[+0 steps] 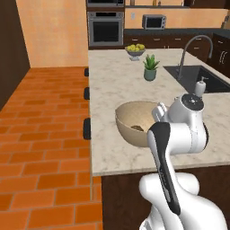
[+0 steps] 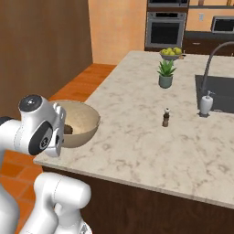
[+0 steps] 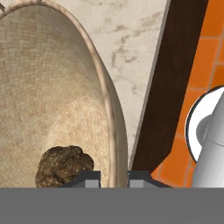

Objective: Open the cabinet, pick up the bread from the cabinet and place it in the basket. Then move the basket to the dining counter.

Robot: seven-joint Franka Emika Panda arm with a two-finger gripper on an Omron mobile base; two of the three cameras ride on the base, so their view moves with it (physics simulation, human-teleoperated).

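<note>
My arm is glossy white with rounded, bulbous links, a black band running along its forearm, and a dark round cap above my claw (image 3: 113, 177), whose two fingertips are small and dark grey.

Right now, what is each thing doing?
Basket: held up above the dining counter, near its corner.
Bread: lying inside the basket.
Gripper: fingers astride the basket's rim, one inside, one outside.
Potted plant: standing upright.
Fruit bowl: full of yellow fruit.
</note>
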